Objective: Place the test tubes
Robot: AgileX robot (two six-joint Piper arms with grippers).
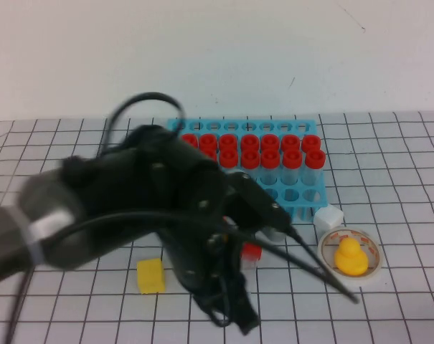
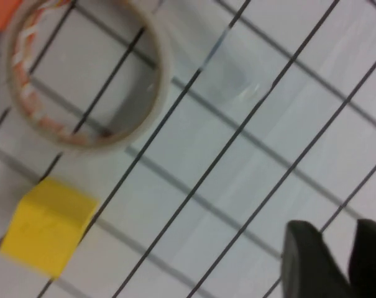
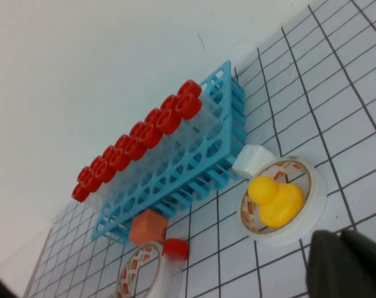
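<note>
Grip of left tool (image 1: 237,315), lower centre: we couldn't tell; right tool (image 3: 346,248), pressed together, faced a blue lattice rack (image 3: 197,160).

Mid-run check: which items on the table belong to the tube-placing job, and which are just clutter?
Job: blue rack; red-capped tubes in it; loose tube on the table beside the left gripper, low near the front; right gripper, shut, right of the duck.
Clutter: yellow duck in a tape roll; second tape roll; yellow block; orange block; white block.
</note>
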